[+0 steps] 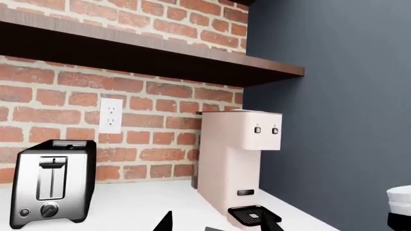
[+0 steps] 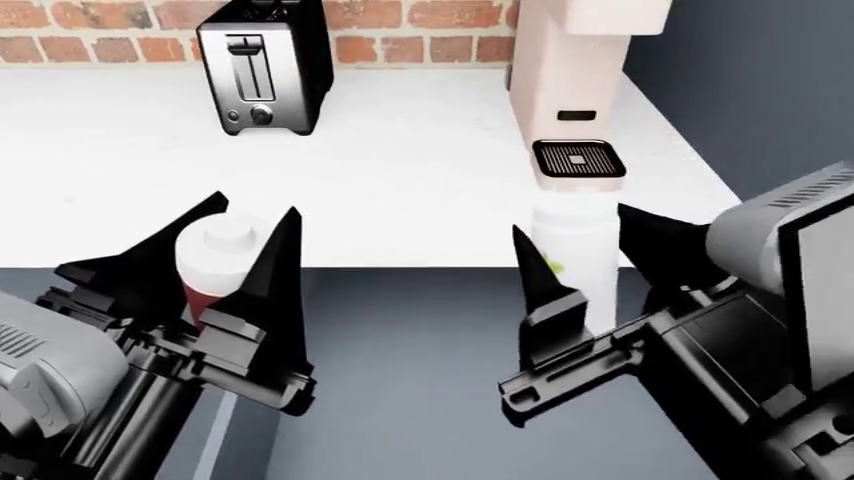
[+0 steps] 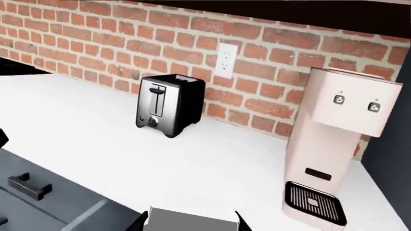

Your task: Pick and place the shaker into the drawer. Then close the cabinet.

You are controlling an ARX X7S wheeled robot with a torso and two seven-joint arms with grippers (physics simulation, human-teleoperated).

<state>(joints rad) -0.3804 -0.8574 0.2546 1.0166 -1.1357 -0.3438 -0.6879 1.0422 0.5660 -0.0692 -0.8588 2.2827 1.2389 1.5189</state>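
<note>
In the head view the shaker, with a white cap and dark red body, stands upright between the fingers of my left gripper, in front of the white countertop's front edge. The left gripper is shut on it. My right gripper is shut on a slim white tube with green marks; the tube's grey top fills the gap between the fingertips in the right wrist view. The blue-grey drawer and cabinet lie below both grippers. A black handle shows on it.
A chrome toaster stands at the back of the counter by the brick wall. A pale pink coffee machine with a black drip tray stands at the back right, against a dark wall. A wooden shelf hangs above.
</note>
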